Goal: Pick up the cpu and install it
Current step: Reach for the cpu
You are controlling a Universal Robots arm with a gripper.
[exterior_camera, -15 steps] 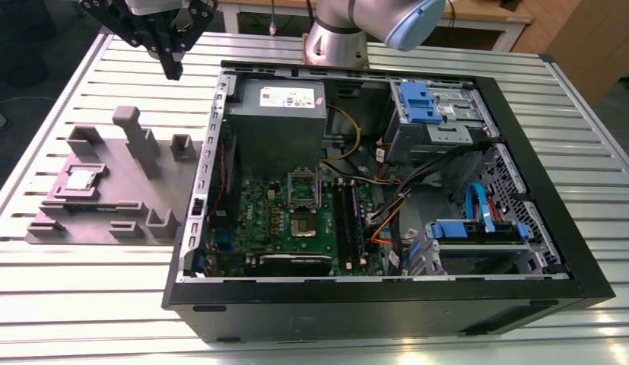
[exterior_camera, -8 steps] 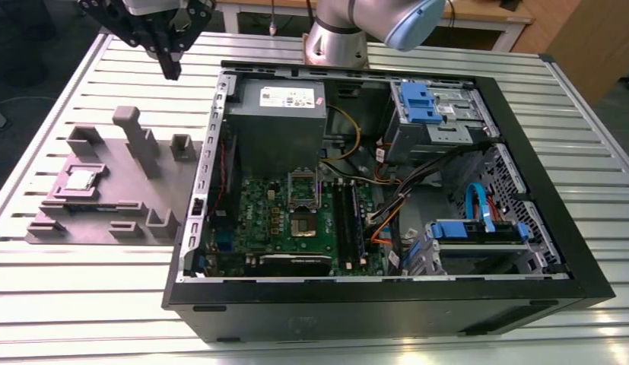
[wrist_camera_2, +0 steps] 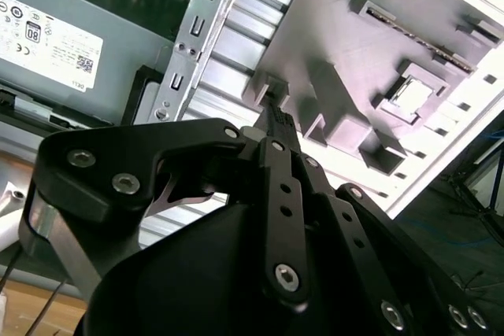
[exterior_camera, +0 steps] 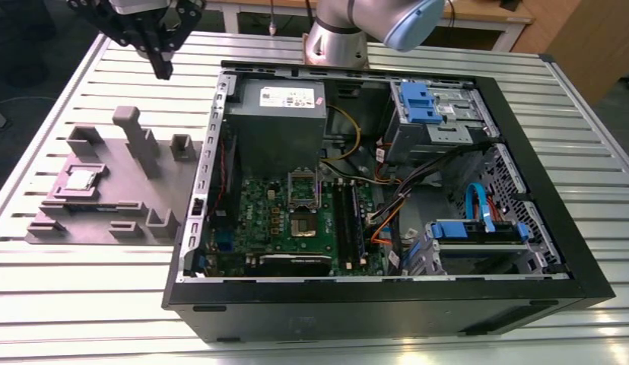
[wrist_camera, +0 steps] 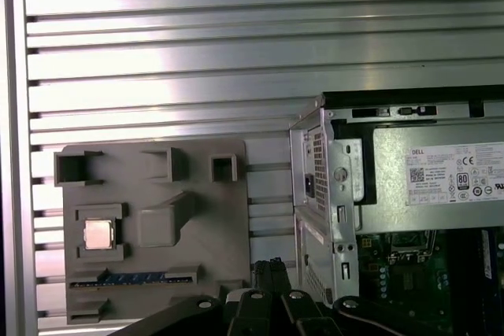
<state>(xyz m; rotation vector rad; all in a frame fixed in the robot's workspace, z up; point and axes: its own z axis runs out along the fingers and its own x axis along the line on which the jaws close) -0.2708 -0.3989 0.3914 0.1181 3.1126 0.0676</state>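
the jaws are seen pressed together with nothing between them, as the gripper point(exterior_camera: 164, 70) is held above the slatted metal table point(exterior_camera: 91, 304), beyond the far end of the purple-grey tray point(exterior_camera: 116, 186) and just off the corner of the open computer case point(exterior_camera: 557, 251), in the exterior view. the closed fingertips are shown in both wrist views, point(wrist_camera_2: 276, 120) and point(wrist_camera: 268, 269), pointing down toward the tray's edge nearest the case.

the cpu point(exterior_camera: 82, 179) is pictured lying flat in a square recess of the tray, on the side toward the exterior view's left, well apart from the gripper and not yet lifted. its silvery top is also caught in both wrist views, point(wrist_camera_2: 411, 94) and point(wrist_camera: 99, 234), framed by the recess walls. raised blocks are seen standing around it on the tray.

inside the case, to the exterior view's right of the tray, a grey power supply point(exterior_camera: 278, 114) with a white label is shown beside the green motherboard point(exterior_camera: 293, 220). the robot arm point(exterior_camera: 365, 23) is seen rising behind the case.
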